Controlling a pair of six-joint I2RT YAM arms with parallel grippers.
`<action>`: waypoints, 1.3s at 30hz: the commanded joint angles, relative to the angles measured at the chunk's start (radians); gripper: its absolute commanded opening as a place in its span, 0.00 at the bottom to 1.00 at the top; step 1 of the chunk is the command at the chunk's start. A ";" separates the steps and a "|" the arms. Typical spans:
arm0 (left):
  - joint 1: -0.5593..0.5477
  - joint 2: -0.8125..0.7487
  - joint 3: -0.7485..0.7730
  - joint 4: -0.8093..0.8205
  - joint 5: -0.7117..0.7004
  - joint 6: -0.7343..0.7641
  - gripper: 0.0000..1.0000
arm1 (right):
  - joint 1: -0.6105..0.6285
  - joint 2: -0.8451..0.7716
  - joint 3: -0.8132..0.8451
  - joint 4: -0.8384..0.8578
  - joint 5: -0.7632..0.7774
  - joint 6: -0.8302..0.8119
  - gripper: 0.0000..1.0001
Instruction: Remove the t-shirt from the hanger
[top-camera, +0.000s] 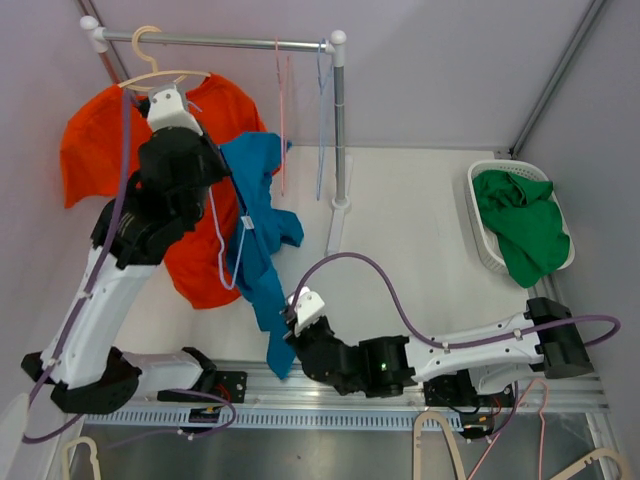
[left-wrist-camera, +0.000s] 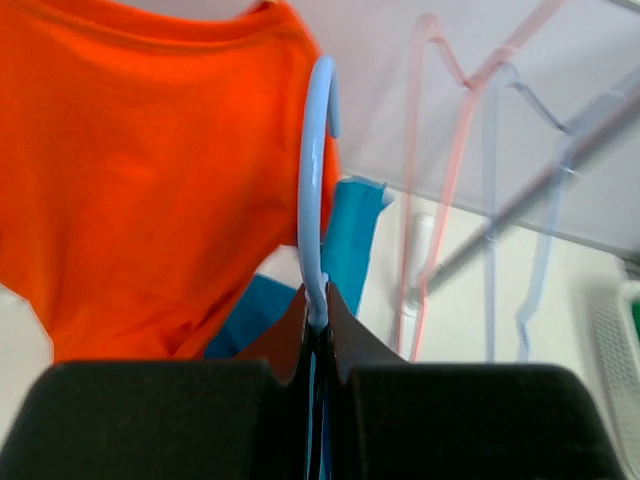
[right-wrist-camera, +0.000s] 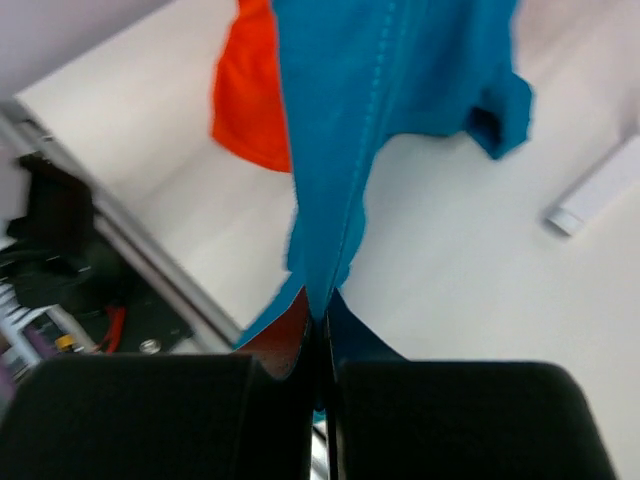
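A blue t-shirt (top-camera: 258, 240) hangs stretched and twisted on a light blue hanger (left-wrist-camera: 312, 180), off the rail. My left gripper (top-camera: 208, 160) is shut on the neck of that hanger's hook, which rises between its fingertips in the left wrist view (left-wrist-camera: 318, 310). My right gripper (top-camera: 288, 322) is low near the table's front edge. It is shut on the shirt's lower part, a fold of which (right-wrist-camera: 370, 120) runs up from the closed fingertips (right-wrist-camera: 322, 312). The hanger's thin wire (top-camera: 222, 250) shows beside the shirt.
An orange t-shirt (top-camera: 100, 140) hangs on a cream hanger on the rail (top-camera: 230, 42). Empty pink (top-camera: 283, 100) and blue (top-camera: 322, 110) hangers hang by the rack post (top-camera: 340, 130). A white basket (top-camera: 482, 235) holding green clothing (top-camera: 525, 225) stands at the right. Spare hangers (top-camera: 440, 440) lie at the near edge.
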 joint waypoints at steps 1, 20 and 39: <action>-0.051 -0.207 -0.137 -0.034 0.283 0.059 0.01 | -0.074 -0.013 0.020 -0.038 0.046 0.037 0.00; -0.056 -0.699 -0.495 -0.164 0.431 0.222 0.01 | -0.372 -0.230 0.147 -0.788 0.225 0.480 0.00; -0.039 -0.585 -0.683 0.097 0.643 0.210 0.01 | -1.728 0.243 1.273 -0.526 -0.790 -0.025 0.00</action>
